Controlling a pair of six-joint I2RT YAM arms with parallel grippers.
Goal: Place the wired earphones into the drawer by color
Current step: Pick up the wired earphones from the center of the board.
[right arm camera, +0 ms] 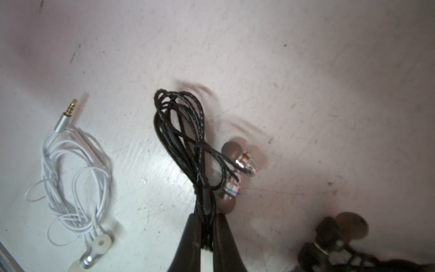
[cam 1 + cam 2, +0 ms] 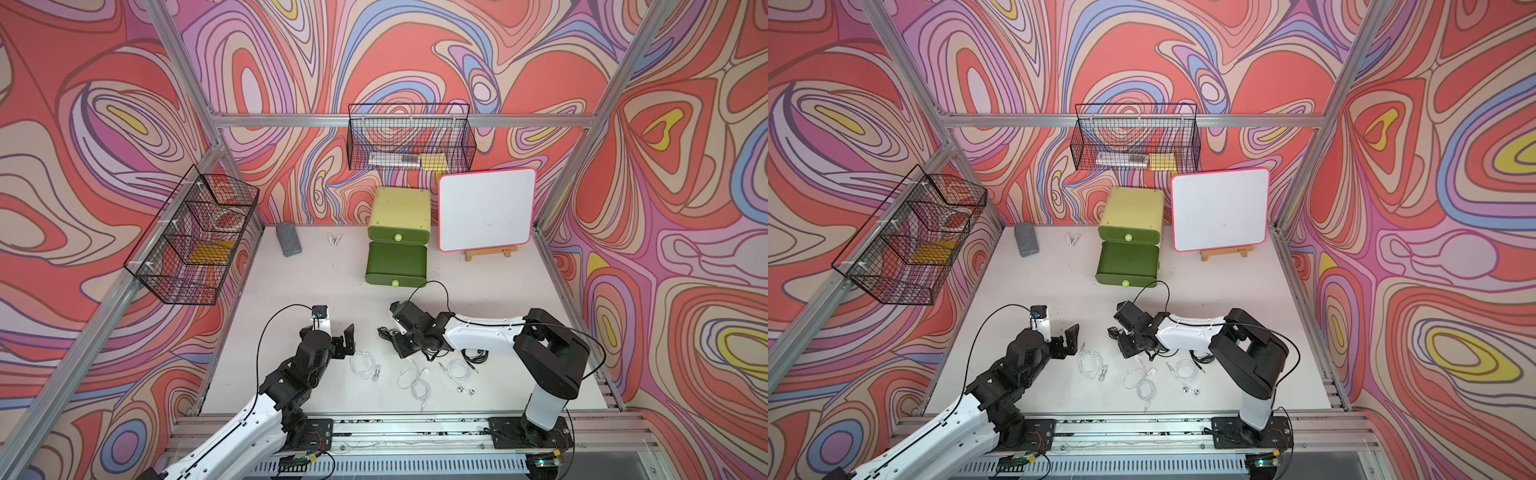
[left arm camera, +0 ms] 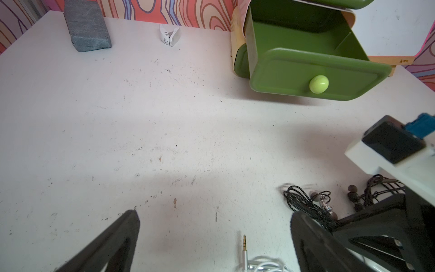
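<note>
Now our right gripper (image 1: 205, 219) is clenched on the black braided wired earphones (image 1: 186, 131), low on the pale desk (image 3: 117, 117) in front of the pulled-out dark-green drawer (image 3: 294, 70) of the yellow-green cabinet (image 2: 401, 205). Our left gripper (image 3: 214, 219) hangs released, also in front of that drawer. We fear the loose loops could slip out on lifting, or drag the second black earphone set (image 1: 334, 240) just beside.

You're working on a matt white table (image 3: 117, 129), scuffed and speckled. Your drawer (image 3: 294, 68) looks like smooth satin plastic, and its knob (image 3: 318, 84) is glossy. The black earphones (image 1: 188, 141) have a braided cloth-like cable and shiny metal buds. The white earphones (image 1: 75, 217) have a smooth rubbery cable and a brushed-metal plug.
</note>
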